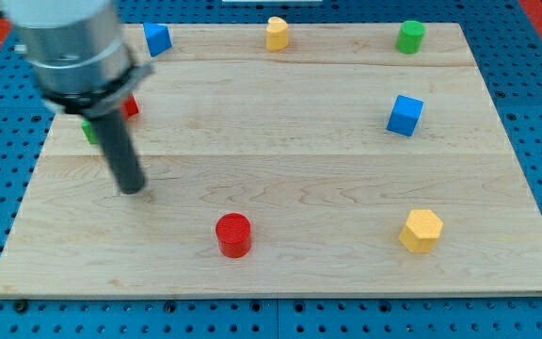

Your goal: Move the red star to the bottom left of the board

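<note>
Resting my tip (132, 190) on bare wood in the board's (280, 160) left half, well apart from every block. Carrying no claw at all, only a plain rod, so clenching or releasing nothing and holding nothing. Taking the sliver of red peeking out at the right edge of the arm's housing for the red star (132, 106), though hiding most of its shape and so leaving that a judgement, backed by the other red piece near the view's bottom being plainly a red cylinder (233, 234). Placing that star near the left edge, in the upper half, almost straight toward the view's top from my tip. Noting the goal corner lying the opposite way, toward the view's bottom left. Standing, therefore, on the wrong side: roughly between star and goal instead of behind the star. Judging the next move as calling for circling round to the star's top-right side, then pushing down and left. Watching a green block (89, 131), also half hidden, sitting just beside the star on its lower left, probably lying in or near the push line and risking being swept along.
</note>
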